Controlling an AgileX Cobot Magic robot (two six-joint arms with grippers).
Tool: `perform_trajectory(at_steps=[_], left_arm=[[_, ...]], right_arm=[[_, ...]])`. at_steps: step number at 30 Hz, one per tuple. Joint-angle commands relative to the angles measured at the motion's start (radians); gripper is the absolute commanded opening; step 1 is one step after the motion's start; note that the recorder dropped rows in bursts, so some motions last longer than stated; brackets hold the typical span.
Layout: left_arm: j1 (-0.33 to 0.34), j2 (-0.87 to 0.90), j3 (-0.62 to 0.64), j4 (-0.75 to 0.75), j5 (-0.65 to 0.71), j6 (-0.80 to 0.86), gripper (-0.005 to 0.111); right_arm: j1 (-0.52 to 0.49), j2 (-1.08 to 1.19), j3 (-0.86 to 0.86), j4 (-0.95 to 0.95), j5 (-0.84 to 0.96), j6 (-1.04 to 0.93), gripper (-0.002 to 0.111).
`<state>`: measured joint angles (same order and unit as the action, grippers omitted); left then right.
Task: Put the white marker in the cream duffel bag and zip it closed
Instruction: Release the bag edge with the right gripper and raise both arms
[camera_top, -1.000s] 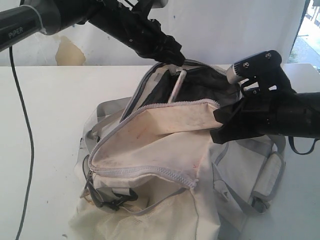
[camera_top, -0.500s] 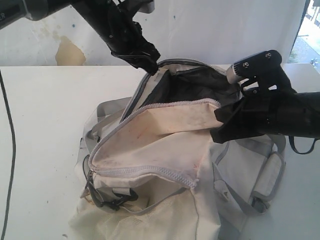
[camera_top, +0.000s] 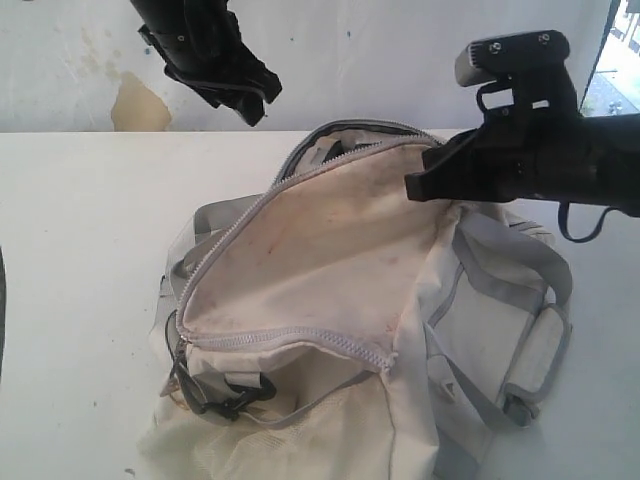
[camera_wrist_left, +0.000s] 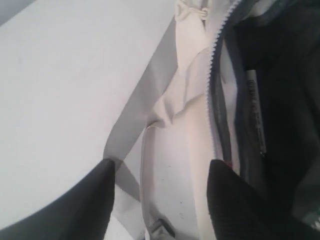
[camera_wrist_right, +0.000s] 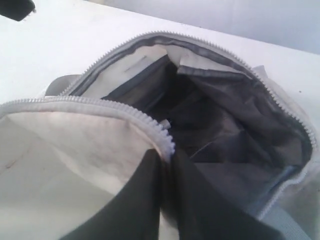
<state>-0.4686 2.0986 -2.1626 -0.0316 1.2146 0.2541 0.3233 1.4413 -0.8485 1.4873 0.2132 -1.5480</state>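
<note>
On the white table, before a white wall with a tan patch, lies the cream duffel bag. It is soft stained fabric with grey straps, toothed zipper trim and dark lining. Inside, the white marker rests against the lining. The right gripper is pinched on the bag's zipper edge, lifted higher than half a second ago and hiding the opening from the exterior view. The left gripper, jaws apart and empty, has withdrawn upward.

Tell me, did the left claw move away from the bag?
Yes. The left gripper has pulled up and to the left, off the bag opening and closer to the yellow wall stain.
</note>
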Motion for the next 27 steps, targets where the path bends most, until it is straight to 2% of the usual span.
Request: perform_trajectory(at_steps=[1,13,19,27], left_arm=[[-0.003,-0.059,0.054,0.053,0.007,-0.038,0.058],[-0.003,-0.195,0.305,0.056,0.007,-0.074,0.058],[-0.003,-0.276,0.426,0.061,0.007,-0.094,0.058],[-0.003,-0.365,0.556,0.061,0.007,-0.101,0.058]], right_arm=[[-0.004,0.078,-0.074,0.013,0.008,0.008,0.015],[-0.004,0.257,-0.28,0.05,-0.012,0.034,0.019],[-0.004,0.333,-0.376,0.096,-0.012,0.036,0.028],[-0.004,0.447,-0.47,0.143,-0.02,0.038,0.028]])
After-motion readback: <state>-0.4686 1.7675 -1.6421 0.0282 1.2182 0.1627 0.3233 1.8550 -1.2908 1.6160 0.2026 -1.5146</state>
